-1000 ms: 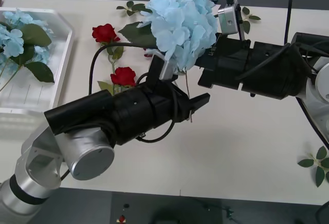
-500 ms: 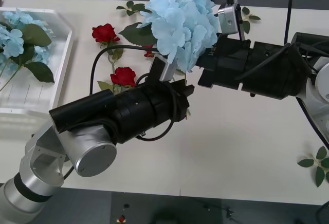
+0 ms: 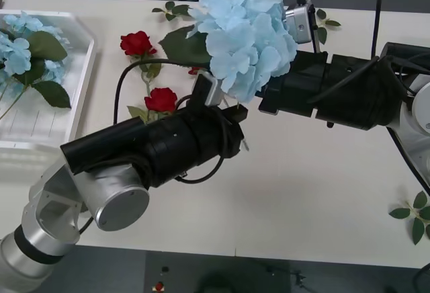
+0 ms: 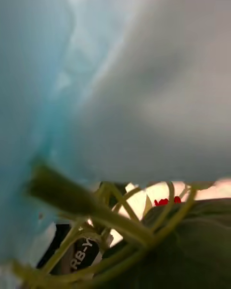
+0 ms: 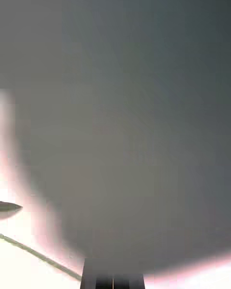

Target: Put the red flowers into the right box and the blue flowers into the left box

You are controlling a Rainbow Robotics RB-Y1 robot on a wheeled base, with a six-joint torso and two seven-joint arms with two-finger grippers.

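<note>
A blue hydrangea head (image 3: 247, 37) is raised above the middle of the table (image 3: 316, 192), with a big green leaf (image 3: 185, 46) on its side toward the left box. Close up from the right wrist, its pale petals (image 4: 110, 77) blur over green stems (image 4: 120, 221) and a dark leaf (image 4: 192, 245).

The left gripper (image 3: 235, 121) sits just under the head, fingers pressed together at the stem; from the left wrist the 2 black fingertips (image 5: 113, 279) meet with no gap, though the stem itself is not visible between them there. The right gripper is partly hidden behind the head, on the side away from the left box; it is opening, about half spread.

2 red roses (image 3: 138, 43) (image 3: 161, 99) lie on the table between the head and the left box (image 3: 82, 71), which holds more blue flowers (image 3: 20, 51). Loose leaf sprigs (image 3: 413, 216) lie well apart from the head, near the table's front corner on the right.
</note>
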